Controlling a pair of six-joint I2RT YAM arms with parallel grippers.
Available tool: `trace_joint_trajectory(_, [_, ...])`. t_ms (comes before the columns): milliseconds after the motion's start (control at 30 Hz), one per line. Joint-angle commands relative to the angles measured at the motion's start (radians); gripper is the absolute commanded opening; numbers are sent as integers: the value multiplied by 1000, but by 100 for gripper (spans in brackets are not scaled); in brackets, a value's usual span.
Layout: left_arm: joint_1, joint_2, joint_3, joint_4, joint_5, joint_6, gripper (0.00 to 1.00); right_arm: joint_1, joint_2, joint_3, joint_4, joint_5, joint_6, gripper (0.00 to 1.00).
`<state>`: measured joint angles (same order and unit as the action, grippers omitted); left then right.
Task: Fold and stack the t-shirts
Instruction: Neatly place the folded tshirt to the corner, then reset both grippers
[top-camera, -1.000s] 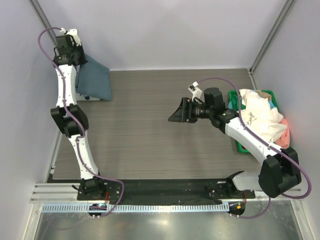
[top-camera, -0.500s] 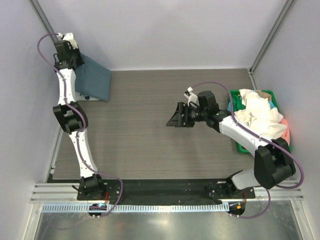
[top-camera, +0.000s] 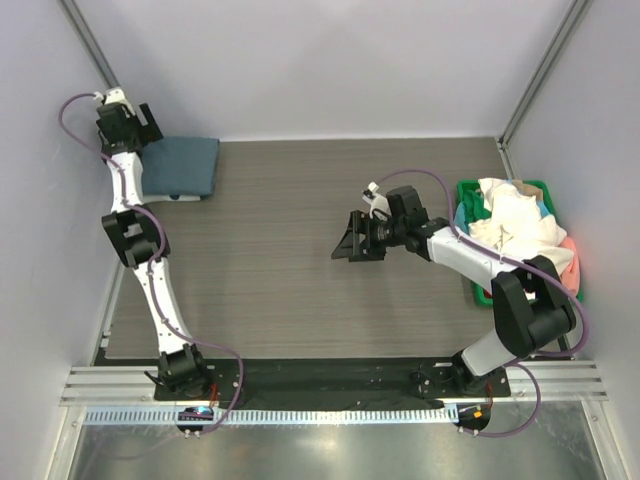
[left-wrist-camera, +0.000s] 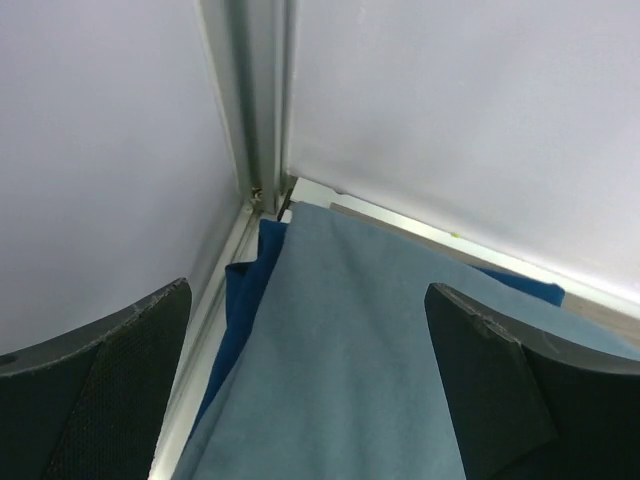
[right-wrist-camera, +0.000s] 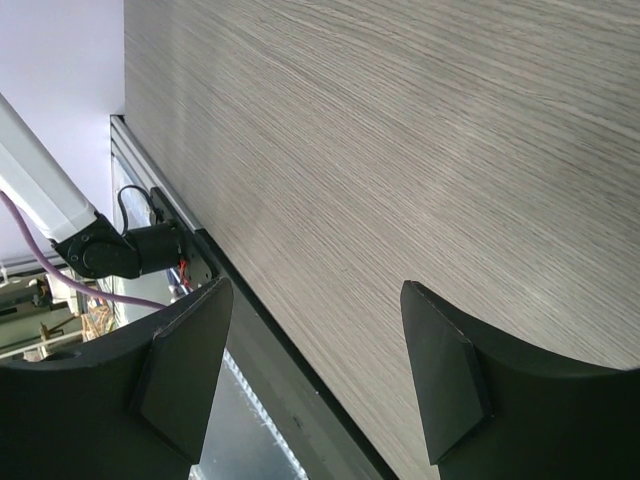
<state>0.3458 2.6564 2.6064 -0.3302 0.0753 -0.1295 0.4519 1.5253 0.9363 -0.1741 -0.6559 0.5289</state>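
The slate-blue t-shirt (top-camera: 183, 166) lies smooth and flat, a folded rectangle, in the far left corner of the wood-grain table (top-camera: 280, 200), on a darker blue cloth (left-wrist-camera: 240, 290). The left gripper (left-wrist-camera: 308, 292) hangs above it, fingers wide apart and empty. The right gripper (right-wrist-camera: 312, 290) is also spread and empty. Crumpled white and cream t-shirts (top-camera: 515, 225) fill the green plastic basket (top-camera: 466, 195).

Bright, even, diffuse light; soft shadows; wrist views slightly blurred.

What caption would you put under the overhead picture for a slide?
Left gripper open by a folded slate-blue t-shirt; right gripper open mid-table; more t-shirts heaped in green basket.
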Motion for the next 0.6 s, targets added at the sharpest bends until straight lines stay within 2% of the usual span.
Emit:
trace_joint_trajectory(0, [-19, -110, 11, 54, -69, -47, 100, 10, -8, 24, 13, 12, -27, 74])
trace_joint_trajectory(167, [-77, -272, -101, 14, -216, -48, 100, 13, -37, 45, -22, 64, -50, 74])
trace_joint_trajectory(367, [-192, -562, -411, -38, -377, -107, 100, 14, -88, 59, -67, 169, -73, 74])
trace_joint_trajectory(467, [-247, -725, -569, -69, -385, -165, 100, 14, -122, 71, -88, 191, -78, 73])
trace_joint_trajectory(567, [-293, -883, -713, -124, -329, -263, 100, 14, -166, 91, -113, 203, -70, 74])
